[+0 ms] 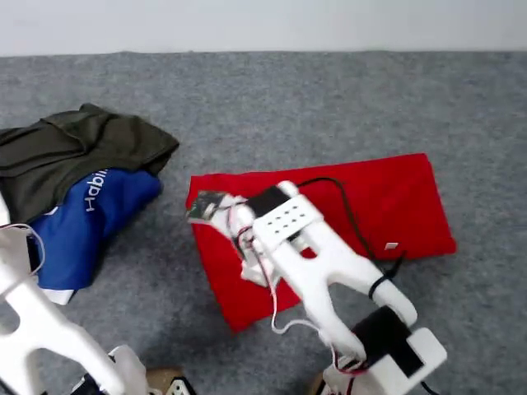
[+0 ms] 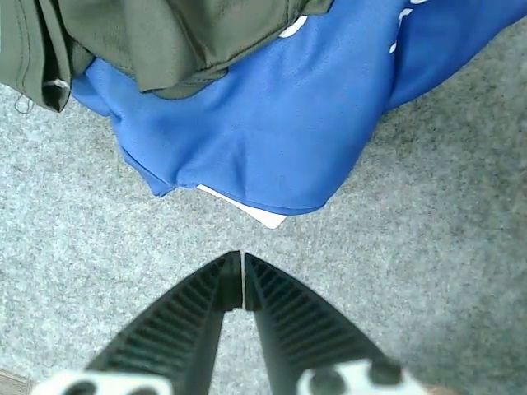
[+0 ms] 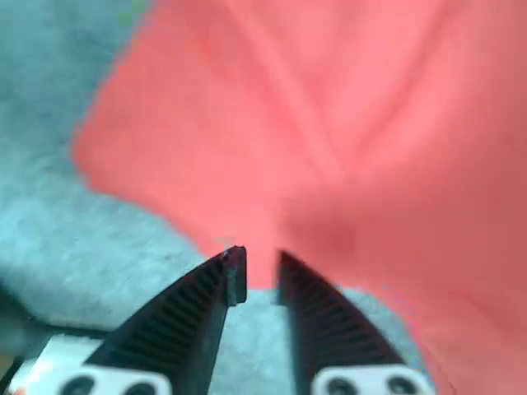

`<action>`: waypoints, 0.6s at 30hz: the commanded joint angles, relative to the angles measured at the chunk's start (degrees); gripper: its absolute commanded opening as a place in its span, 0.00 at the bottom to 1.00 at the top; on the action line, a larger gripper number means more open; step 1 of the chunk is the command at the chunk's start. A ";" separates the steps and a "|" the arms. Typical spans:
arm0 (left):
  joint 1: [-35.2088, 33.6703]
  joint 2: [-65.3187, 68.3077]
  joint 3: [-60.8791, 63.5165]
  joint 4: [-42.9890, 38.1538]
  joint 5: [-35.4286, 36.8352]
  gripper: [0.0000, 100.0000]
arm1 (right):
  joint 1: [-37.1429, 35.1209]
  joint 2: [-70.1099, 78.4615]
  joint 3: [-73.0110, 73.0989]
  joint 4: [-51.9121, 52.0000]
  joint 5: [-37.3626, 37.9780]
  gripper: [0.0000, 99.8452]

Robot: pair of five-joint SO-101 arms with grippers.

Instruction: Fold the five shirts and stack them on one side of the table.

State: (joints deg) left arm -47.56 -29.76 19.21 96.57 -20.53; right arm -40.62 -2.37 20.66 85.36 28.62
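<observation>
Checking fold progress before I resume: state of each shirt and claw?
red shirt, flat on the table, by itself.
green shirt, crumpled, lying on the blue shirt.
blue shirt, crumpled, partly under the green one.
left claw, shut, empty, beside the blue shirt.
right claw, slightly open at the red shirt's edge.

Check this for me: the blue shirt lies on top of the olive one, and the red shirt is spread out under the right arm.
Wrong in one respect: the olive shirt lies on top of the blue shirt, as the left wrist view shows. The red shirt is spread out under the right arm.
</observation>
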 commanded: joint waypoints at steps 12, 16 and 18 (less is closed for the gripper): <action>-0.35 -1.76 -0.22 -0.26 -0.88 0.02 | -13.05 -4.00 9.67 -11.21 1.49 0.24; -0.35 -1.76 -0.22 -0.26 -0.97 0.02 | -12.97 -1.80 12.66 -15.96 1.49 0.24; -0.35 -1.76 -0.22 -0.26 -0.97 0.02 | -12.88 1.45 12.84 -17.10 1.32 0.24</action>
State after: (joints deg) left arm -47.56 -29.76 19.21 96.57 -20.88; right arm -53.01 -2.81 33.58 70.33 29.49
